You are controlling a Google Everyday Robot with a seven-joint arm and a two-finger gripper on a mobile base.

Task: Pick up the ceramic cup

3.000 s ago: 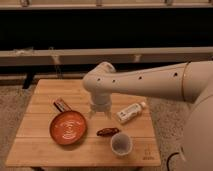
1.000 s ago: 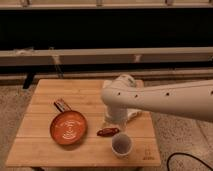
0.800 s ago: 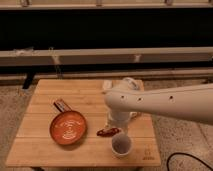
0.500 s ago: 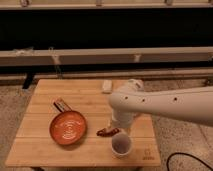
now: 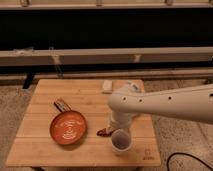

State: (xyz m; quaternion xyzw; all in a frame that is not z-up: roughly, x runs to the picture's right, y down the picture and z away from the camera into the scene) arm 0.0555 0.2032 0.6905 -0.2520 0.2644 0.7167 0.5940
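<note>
On the pale wooden slatted table we see, from the left, a dark brown flat bar at the rim of the round orange plate with white swirls. Right of the plate lies a small reddish-brown packet. Just beside it, near the table's front edge, stands the small round pale greyish-white ceramic cup, upright. The gripper hangs just behind the cup at the end of the white arm; how wide it stands we cannot tell.

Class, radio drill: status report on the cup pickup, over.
Gripper low, just behind cup. Cup upright on table, not lifted. Brown item close beside cup; plate apart.
</note>
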